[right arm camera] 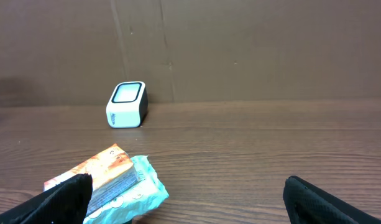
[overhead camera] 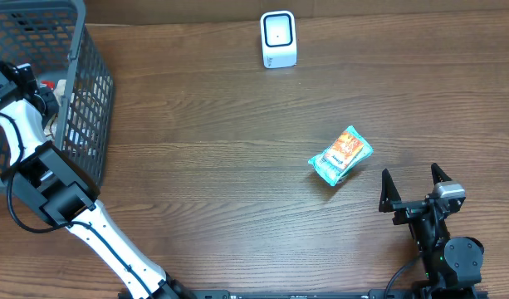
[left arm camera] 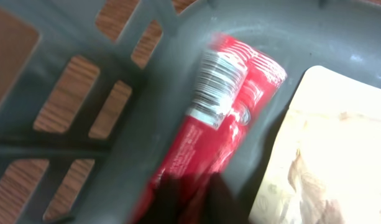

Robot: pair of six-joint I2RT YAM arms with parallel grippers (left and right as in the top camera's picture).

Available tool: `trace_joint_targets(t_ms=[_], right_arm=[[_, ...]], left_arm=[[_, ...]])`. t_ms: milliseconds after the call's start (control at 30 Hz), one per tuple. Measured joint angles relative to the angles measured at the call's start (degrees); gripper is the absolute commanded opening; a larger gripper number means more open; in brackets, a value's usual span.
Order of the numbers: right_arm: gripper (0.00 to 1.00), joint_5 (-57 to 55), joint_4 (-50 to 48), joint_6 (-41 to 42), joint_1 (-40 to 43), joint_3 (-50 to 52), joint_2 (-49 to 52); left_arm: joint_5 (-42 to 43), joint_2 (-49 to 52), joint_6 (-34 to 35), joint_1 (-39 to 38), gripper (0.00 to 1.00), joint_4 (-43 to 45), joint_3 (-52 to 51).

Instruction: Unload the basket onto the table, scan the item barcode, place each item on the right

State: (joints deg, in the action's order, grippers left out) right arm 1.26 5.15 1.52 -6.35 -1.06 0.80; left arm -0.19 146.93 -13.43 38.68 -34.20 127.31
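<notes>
Because the red packet (left arm camera: pixel 209 143) looks soft, light and crinkly, hold its end, not the barcode (left arm camera: pixel 218 84). It lies in the grey basket (left arm camera: pixel 289 31). The left tool (left arm camera: pixel 193 199) pinches its bottom end; the right tool (overhead camera: pixel 412 188) is wide open, empty

We see a wooden table (overhead camera: pixel 221 166) carrying a white scanner (overhead camera: pixel 278 39) at its far edge. A teal-and-orange packet (overhead camera: pixel 341 154) lies nearer us, right of the scanner. A grey basket (overhead camera: pixel 92 100) stands well left of the scanner.

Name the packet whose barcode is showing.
The red packet in the grey basket: its white barcode label faces the left wrist camera. The beige pouch beside it and the orange-and-teal packet on the table show none.
</notes>
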Motion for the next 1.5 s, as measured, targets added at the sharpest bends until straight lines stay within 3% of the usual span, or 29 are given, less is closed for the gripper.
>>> trace_joint_targets(t_ms=[400,633,767,833,900,1267,1400,1500], right_arm=[[1.00,-0.02,0.00,0.00,0.00,0.00,0.00],[1.00,-0.02,0.00,0.00,-0.02,0.00,0.00],[1.00,-0.04,-0.02,0.00,0.00,0.00,0.00],[1.00,0.00,0.00,0.00,0.00,0.00,0.00],[1.00,-0.02,-0.02,-0.02,0.00,0.00,0.00],[1.00,-0.02,0.00,0.00,0.00,0.00,0.00],[1.00,0.00,0.00,-0.02,0.00,0.00,0.00],[1.00,0.00,0.00,-0.02,0.00,0.00,0.00]], left_arm=[[-3.43,-0.37,15.76,-1.86,0.04,-9.70,2.23],[-5.84,-1.03,20.44,-2.62,0.04,-13.18,2.19],[-6.05,-1.60,21.44,-2.71,0.11,-15.50,2.23],[-6.03,-2.10,21.81,-2.84,0.20,-16.48,1.97],[-5.75,-2.64,22.03,-2.99,0.36,-17.35,1.49],[-0.24,-4.26,22.36,-2.91,0.63,-21.77,0.68],[1.11,-5.29,21.44,-2.91,0.86,-23.45,0.66],[1.60,-6.69,20.65,-2.93,0.88,-23.47,0.55]])
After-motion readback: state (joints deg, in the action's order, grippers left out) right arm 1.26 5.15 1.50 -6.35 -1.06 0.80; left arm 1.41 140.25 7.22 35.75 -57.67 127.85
